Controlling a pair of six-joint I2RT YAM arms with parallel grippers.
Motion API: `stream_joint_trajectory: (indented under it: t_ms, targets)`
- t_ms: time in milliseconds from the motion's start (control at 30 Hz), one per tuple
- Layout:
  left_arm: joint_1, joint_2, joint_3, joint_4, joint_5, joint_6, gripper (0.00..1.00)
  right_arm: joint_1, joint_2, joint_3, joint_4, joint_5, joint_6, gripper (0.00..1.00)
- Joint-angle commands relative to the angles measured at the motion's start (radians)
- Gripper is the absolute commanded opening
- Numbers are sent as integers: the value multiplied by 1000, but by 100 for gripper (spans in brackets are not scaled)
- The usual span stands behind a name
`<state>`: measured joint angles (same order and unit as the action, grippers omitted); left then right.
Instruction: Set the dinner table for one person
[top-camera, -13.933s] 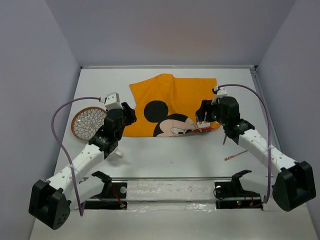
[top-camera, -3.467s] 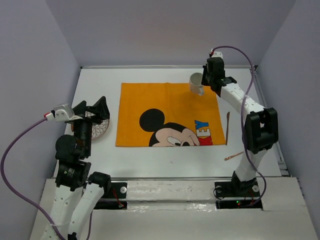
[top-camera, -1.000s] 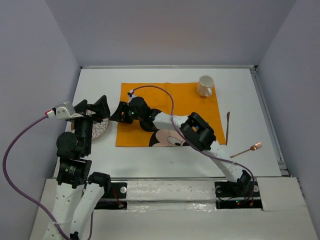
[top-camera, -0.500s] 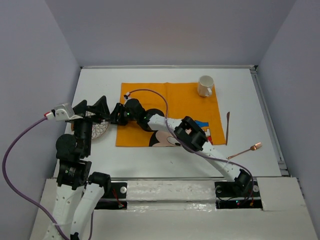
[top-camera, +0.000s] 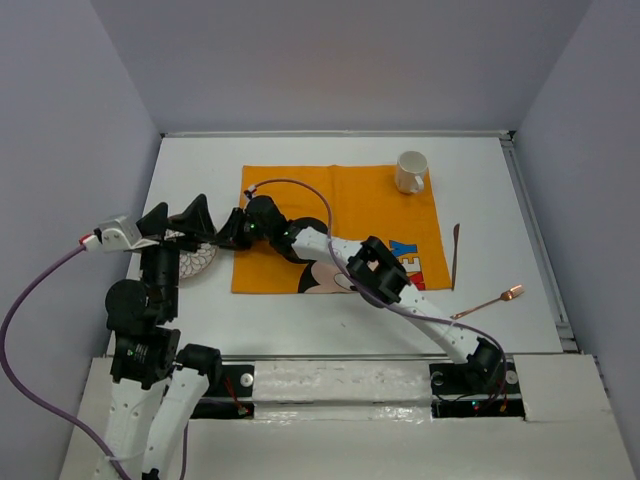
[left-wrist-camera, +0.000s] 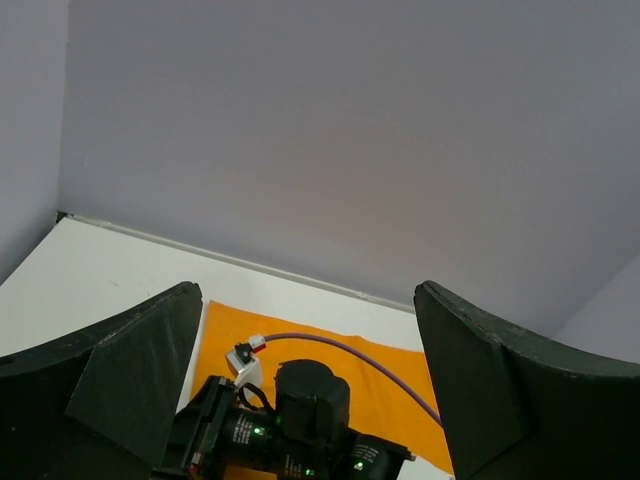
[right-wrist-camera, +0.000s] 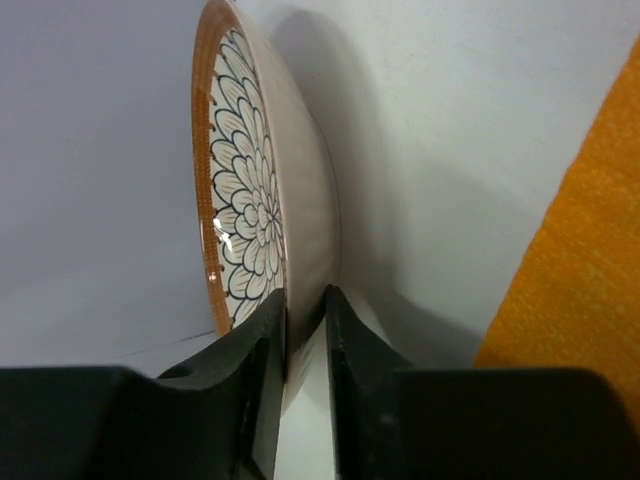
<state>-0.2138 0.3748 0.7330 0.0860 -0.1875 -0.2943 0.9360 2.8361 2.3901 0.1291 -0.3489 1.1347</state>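
A round plate (top-camera: 196, 259) with a brown rim and a petal pattern lies on the white dinner table (top-camera: 300, 312), just left of the orange Mickey Mouse placemat (top-camera: 350, 195). My right arm reaches leftward across the mat. My right gripper (top-camera: 223, 232) is at the plate's right edge. In the right wrist view the plate (right-wrist-camera: 250, 200) has its rim between the two fingers of my right gripper (right-wrist-camera: 305, 297), which is shut on it. My left gripper (top-camera: 177, 222) hovers wide open above the plate and hides part of it. In the left wrist view my left gripper (left-wrist-camera: 310, 400) looks towards the back wall, with the right wrist low in view.
A white mug (top-camera: 410, 172) stands on the mat's far right corner. A thin utensil (top-camera: 455, 250) lies right of the mat, and a copper spoon (top-camera: 486, 302) lies nearer the front. Grey walls enclose the table.
Over the last few seconds my right gripper has slid left across the mat to the plate's edge. My left gripper has shifted slightly left and stays open.
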Motion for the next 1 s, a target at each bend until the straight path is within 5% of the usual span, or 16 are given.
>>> stream_joint_trajectory:
  t_ms: [0,133,500,733,867,967]
  targets:
    - [7,-22,-1,54,-3,4,99,0,22,37,-62,-35,8,16]
    - [7,-28,0,52,-6,9,99,0,-27,-78,-14,-59,17,0]
    - [1,-36,3,47,-21,12,99,0,-280,-291,264,-25,28,0]
    - [2,-106,3,72,-78,38,99,-9,-314,-128,207,-22,-52,0]
    - [2,-151,-9,89,-95,44,99,-54,-433,-282,378,-54,3,0]
    - [2,-111,0,78,-73,49,99,-107,-580,-568,469,-47,2,0]
